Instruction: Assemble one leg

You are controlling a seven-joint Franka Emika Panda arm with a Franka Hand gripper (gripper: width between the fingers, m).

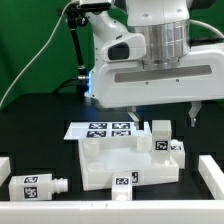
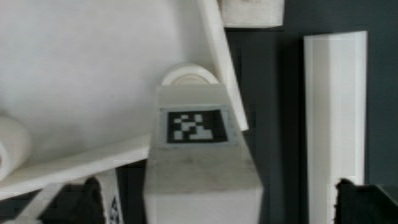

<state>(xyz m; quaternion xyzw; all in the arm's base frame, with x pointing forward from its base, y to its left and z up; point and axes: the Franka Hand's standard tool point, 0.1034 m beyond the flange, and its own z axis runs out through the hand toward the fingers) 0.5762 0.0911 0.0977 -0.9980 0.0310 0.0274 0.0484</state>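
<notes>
In the wrist view a leg (image 2: 196,150), a white squarish post with a black-and-white tag, stands upright between my two dark fingertips (image 2: 71,205). My gripper (image 2: 214,205) is open and both fingers stand clear of the leg's sides. In the exterior view the gripper (image 1: 162,116) hangs just above the large flat white square piece (image 1: 100,165). Tagged legs rest at that piece's far right (image 1: 160,136), at its front edge (image 1: 125,181), and on the table at the exterior view's left (image 1: 35,185).
The marker board (image 1: 100,128) lies behind the square piece. White border bars lie at the exterior view's right (image 1: 210,175) and left (image 1: 4,165); one shows in the wrist view (image 2: 334,100). The square piece's slanted edge (image 2: 107,60) runs beside the leg.
</notes>
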